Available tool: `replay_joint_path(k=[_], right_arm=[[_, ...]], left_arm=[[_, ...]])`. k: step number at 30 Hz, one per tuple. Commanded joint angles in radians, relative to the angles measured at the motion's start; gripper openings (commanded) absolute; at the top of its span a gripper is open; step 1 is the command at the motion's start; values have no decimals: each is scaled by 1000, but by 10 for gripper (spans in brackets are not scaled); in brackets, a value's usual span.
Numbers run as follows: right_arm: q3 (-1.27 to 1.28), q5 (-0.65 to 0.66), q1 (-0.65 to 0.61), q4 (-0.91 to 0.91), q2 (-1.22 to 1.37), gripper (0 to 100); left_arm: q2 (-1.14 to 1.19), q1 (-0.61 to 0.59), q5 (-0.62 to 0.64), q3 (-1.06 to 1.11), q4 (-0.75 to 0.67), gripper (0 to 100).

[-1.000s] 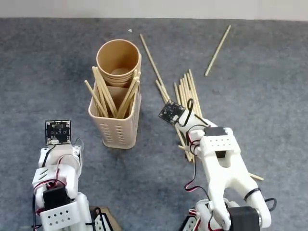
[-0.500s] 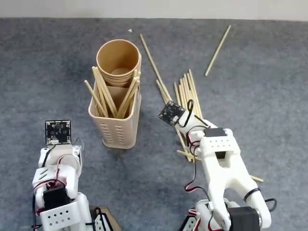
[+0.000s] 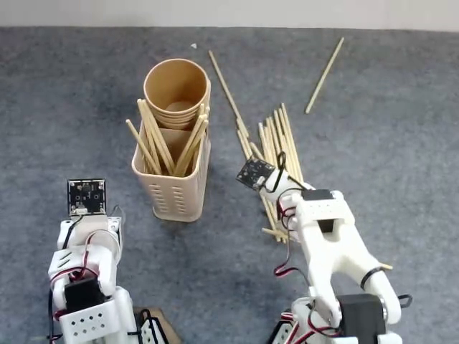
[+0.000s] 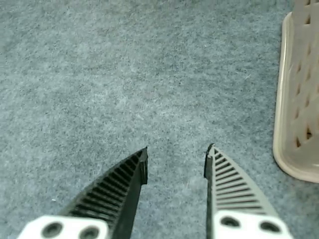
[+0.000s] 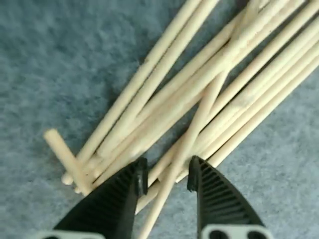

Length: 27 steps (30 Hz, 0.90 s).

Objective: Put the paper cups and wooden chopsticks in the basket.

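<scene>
While a seemingly light, stiff wooden chopstick [image 5: 199, 119] is being straddled near its end, the right hand [image 5: 167, 167] is being held open.

Even, soft light leaves faint shadow beside the basket [image 3: 172, 193].

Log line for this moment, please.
left gripper: open, low over mat by basket | right gripper: open, straddling a chopstick in pile | basket: cups and some chopsticks inside
</scene>
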Motion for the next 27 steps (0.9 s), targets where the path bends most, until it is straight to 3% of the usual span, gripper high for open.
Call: replay_joint_path(k=[1,3,9,15,24,27], right_arm=[[-54,-2,-8,-8,39,84],[-97,-68,8,-8,39,0],[-357,-250,110,-8,-51,5],[-630,-503,108,-2,-165,5],[-765,-836,-102,-12,-306,5],[-760,-942,-209,-96,-367,5]], left_arm=[[-5,10,-12,2,-11,213],[-5,10,-12,2,-11,213],[-5,10,-12,2,-11,213],[-5,10,-12,2,-12,213],[-5,10,-12,2,-15,213],[-5,10,-12,2,-15,213]])
